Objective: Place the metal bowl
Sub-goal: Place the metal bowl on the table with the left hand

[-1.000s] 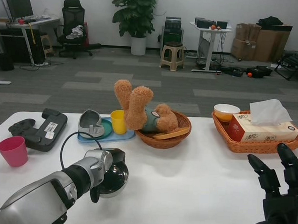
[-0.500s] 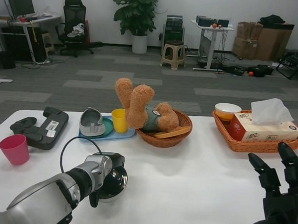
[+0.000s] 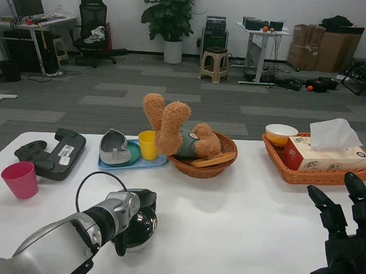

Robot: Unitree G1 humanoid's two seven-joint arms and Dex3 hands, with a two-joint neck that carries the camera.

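My left hand holds the metal bowl on the white table, lower left. My right hand waits lower right, fingers spread, holding nothing.

Left hand grips metal bowl on white table; right hand spread.

On the worktop — cup far left, metal bowl front, teddy basket behind, tissue basket right.
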